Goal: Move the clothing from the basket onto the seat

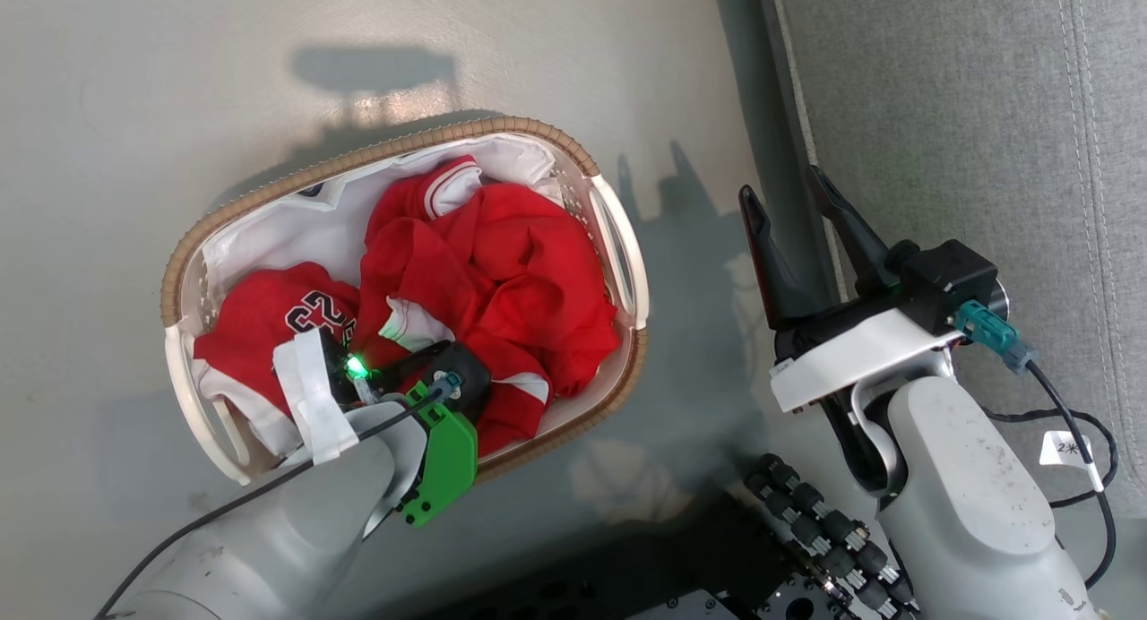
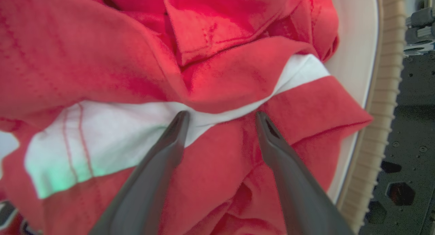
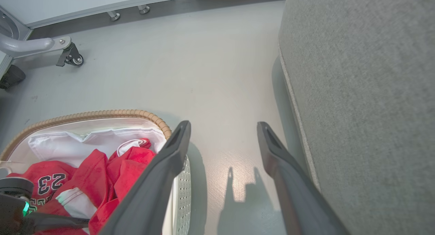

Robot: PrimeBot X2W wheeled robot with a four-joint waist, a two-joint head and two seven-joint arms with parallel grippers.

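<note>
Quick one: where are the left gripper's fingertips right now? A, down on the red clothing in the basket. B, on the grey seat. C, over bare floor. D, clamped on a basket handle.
A: the left wrist view shows the open left gripper with both fingertips down against the red and white clothing, with the basket rim just beside it.

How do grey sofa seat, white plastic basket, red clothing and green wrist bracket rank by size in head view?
1. Grey sofa seat, though cropped; white plastic basket looks close.
2. Red clothing.
3. Green wrist bracket.
</note>
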